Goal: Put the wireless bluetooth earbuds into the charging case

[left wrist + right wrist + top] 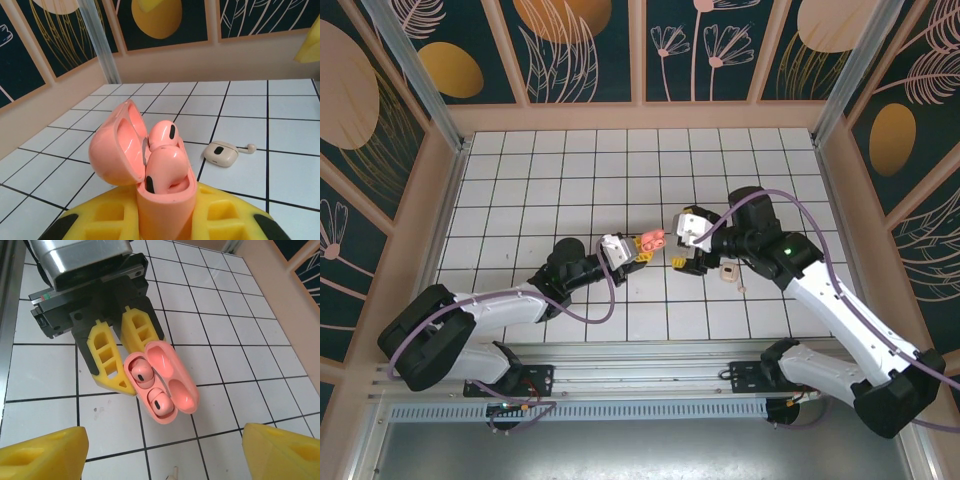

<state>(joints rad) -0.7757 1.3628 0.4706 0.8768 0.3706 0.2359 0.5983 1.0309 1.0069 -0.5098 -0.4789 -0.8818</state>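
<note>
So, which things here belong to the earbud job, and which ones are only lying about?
Job: salmon-pink rounded plastic charging case, lid open; two small salmon-pink plastic earbuds sitting in it.
Lying about: beige rounded plastic object with a dark hole, on the white tiles.

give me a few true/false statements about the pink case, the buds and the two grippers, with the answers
1. The small salmon-pink plastic charging case has its hinged lid open. True.
2. Both wells of the case are empty. False: the two tiny salmon-pink earbuds sit in the wells, one in each.
3. The right gripper is clamped on the case. False: its yellow fingers stand wide apart, off the case; the left gripper holds the case.
4. A beige rounded object with a dark hole lies on the white tiled table, apart from the case. True.
</note>
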